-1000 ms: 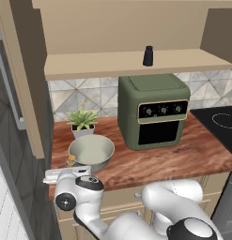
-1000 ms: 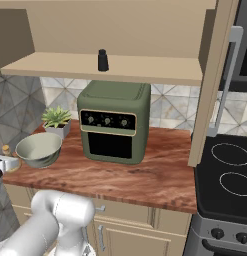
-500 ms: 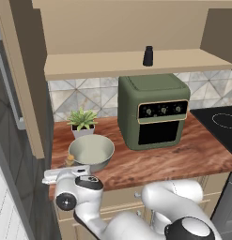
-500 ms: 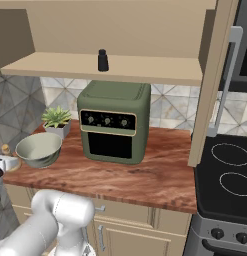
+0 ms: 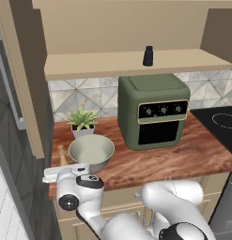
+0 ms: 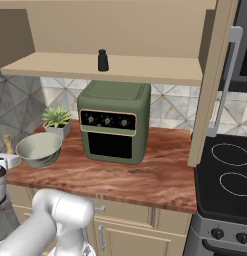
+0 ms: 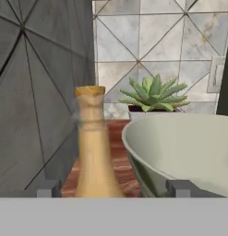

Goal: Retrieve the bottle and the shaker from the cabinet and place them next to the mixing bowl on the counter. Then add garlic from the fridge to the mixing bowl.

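The tan, smooth bottle (image 7: 93, 147) has a narrow neck, a flared lip and a wider rounded body. It stands upright on the reddish-brown wood-grain tabletop (image 5: 174, 159), at the left end, just beside the pale grey-green mixing bowl (image 5: 91, 152). In the hand view the bottle rises between the 2 dark fingertips (image 7: 47, 188), nearer the left one, with the bowl's rim close on its right. The pincer (image 7: 111, 189) is released: the jaws stand apart and neither tip touches the bottle.

The small dark cylindrical shaker (image 5: 148, 56) stands upright on the beige cabinet shelf (image 5: 98, 63), above the olive-green countertop oven (image 5: 154, 110). In the right base view the shaker (image 6: 102, 60) sits near the middle of the shelf.

Count: 1 bottle, 1 shaker, 1 mixing bowl, 1 oven, 1 potted green succulent in a white pot (image 5: 82, 122).

The succulent stands behind the bowl against the grey triangular-tiled backsplash (image 5: 75, 96). The bowl is open side up, and its inside cannot be seen fully. A black stovetop (image 6: 225, 175) lies at the right end of the tabletop.
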Motion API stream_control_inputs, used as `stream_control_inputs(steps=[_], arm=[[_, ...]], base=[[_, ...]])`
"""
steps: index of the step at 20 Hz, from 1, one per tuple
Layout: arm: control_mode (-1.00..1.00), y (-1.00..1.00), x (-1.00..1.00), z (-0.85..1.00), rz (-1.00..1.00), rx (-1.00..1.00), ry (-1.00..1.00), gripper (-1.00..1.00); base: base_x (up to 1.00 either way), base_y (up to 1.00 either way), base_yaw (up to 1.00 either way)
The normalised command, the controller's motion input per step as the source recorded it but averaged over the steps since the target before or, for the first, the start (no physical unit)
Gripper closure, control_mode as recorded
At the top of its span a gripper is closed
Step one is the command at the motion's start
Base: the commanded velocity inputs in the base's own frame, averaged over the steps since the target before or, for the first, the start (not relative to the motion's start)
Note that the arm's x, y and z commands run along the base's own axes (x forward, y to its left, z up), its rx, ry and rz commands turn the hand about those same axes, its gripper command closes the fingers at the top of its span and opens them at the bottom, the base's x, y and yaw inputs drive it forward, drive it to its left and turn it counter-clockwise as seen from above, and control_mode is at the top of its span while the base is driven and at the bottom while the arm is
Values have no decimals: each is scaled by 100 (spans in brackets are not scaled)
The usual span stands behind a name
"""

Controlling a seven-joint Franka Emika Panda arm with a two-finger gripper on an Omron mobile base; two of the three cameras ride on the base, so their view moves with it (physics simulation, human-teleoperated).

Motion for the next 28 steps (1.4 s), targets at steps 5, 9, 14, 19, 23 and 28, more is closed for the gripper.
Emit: stream_control_inputs(steps=[5,9,14,19,23,28], arm=[[-100,9,-11,23,0,5,-8,-100],[-100,0,-66,59,1,11,-2,-100],[-100,0,-76,69,10,9,4,-100],[-100,-32,-91,79,2,4,2,-100],[-100,-90,-58,80,-2,3,6,-100],[-100,-99,-30,74,-1,17,7,-100]], base=[[0,0,0],[0,0,0],[0,0,0],[0,0,0],[0,0,0],[0,0,0]])
